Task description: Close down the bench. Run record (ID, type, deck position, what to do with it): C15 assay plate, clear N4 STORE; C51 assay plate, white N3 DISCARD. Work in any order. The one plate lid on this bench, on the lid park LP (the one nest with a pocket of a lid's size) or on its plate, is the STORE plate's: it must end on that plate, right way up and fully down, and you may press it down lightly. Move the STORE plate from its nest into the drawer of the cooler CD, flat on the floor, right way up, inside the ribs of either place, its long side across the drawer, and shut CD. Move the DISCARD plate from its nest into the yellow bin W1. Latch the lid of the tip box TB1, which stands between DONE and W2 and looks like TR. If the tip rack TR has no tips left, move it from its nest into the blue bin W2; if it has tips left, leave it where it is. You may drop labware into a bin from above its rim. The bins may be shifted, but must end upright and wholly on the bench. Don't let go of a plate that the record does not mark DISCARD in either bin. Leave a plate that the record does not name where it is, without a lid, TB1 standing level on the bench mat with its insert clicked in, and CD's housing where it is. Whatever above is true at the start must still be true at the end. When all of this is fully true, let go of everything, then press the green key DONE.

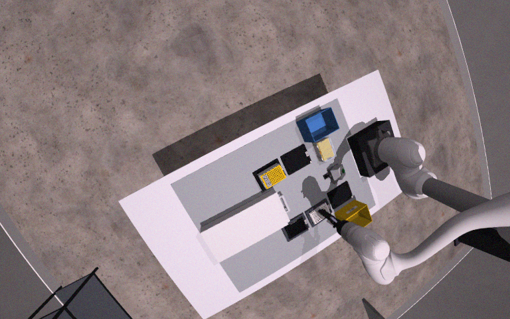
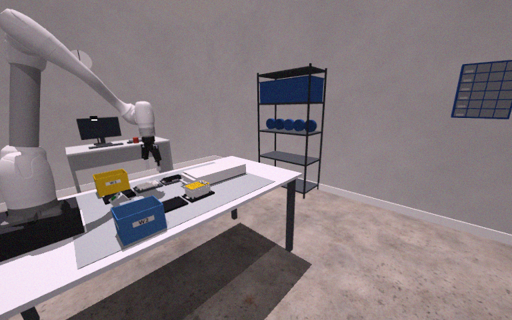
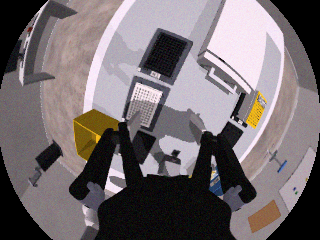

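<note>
We are hovering the gripper [image 3: 166, 150], fingers spread and holding nothing, above the white plate [image 3: 144, 102], which is sitting in its nest beside the yellow bin [image 3: 94, 134]. Beyond, the clear plate [image 3: 166, 54] is also waiting in its nest, and the cooler [image 1: 244, 225] appears shut, so most work remains.

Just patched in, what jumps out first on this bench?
The white arm, its open gripper hanging empty above the white plate, beside the yellow bin. Next, the blue bin at the bench's near edge, and the long white cooler at mid-bench.
</note>
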### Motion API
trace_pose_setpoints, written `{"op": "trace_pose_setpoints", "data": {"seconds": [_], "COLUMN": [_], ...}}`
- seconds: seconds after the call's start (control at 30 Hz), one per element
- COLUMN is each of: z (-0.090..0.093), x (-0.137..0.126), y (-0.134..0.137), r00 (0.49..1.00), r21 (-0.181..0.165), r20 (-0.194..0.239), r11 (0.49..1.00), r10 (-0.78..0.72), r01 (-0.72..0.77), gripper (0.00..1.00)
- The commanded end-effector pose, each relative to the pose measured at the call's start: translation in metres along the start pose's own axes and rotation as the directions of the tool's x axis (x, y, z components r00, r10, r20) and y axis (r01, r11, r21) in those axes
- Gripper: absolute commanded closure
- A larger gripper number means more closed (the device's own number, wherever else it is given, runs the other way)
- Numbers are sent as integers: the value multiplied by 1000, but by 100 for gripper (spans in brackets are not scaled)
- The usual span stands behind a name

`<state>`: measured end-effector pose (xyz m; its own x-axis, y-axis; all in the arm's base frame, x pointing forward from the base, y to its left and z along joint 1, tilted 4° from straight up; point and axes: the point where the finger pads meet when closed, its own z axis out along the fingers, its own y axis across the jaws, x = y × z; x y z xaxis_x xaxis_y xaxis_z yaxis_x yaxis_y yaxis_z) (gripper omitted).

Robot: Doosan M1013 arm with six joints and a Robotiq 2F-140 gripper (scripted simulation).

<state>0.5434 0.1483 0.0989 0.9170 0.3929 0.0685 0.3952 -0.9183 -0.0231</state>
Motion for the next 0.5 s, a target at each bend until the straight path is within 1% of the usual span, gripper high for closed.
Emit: {"op": "trace_pose_setpoints", "data": {"seconds": [0.0, 0.1, 0.17, 0.23, 0.47], "z": [-1, -2, -2, -3, -4], "x": [-2, -3, -3, -4, -7], "y": [-20, -32, -32, -40, -68], "r00": [984, 962, 962, 946, 946], "r21": [-19, -19, -19, -19, -19], "r20": [3, 1, 1, 0, 0], "r11": [984, 962, 962, 946, 946], "r10": [176, 273, 273, 324, 324], "r01": [-176, -273, -273, -324, -324], "gripper": [34, 34, 34, 34, 34]}}
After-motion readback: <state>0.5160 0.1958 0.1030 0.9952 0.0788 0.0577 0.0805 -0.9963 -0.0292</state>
